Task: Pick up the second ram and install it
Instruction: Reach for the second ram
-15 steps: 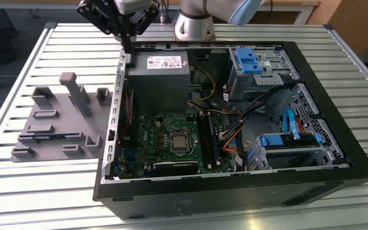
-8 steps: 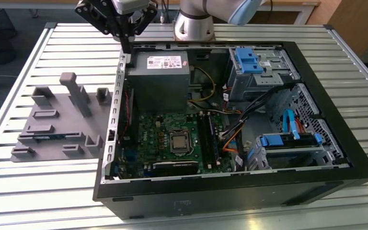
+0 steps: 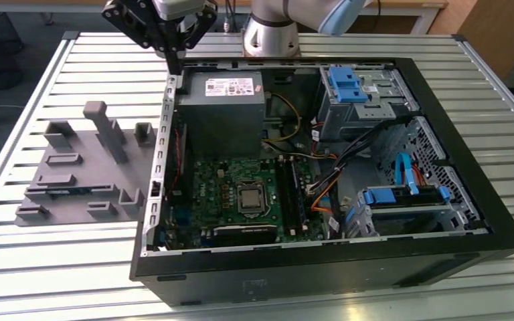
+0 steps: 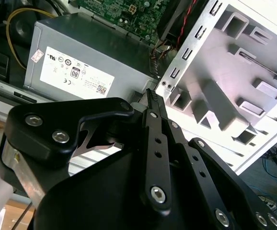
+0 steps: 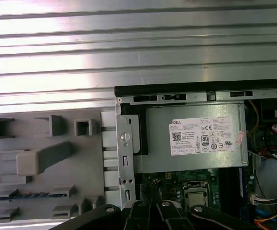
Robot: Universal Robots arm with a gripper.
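Second ram (image 5: pixel 23 195) sits mostly hidden in the gray holder (image 5: pixel 88 158) slot; gripper (image 3: pixel 175 65) closed, empty, near the case (image 3: pixel 328 264) corner

gripper (image 4: pixel 151 97) pinched closed — near the power supply (image 4: pixel 57 40), grey fixture (image 4: pixel 220 91) beside.

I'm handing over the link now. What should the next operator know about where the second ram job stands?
Gripper: shut, holding nothing, hovering above the open computer case's edge by the power supply.
Second ram: sitting in a slot of the gray holder beside the case, not gripped.
Done: nothing visible yet.
Left: pick-up and install.
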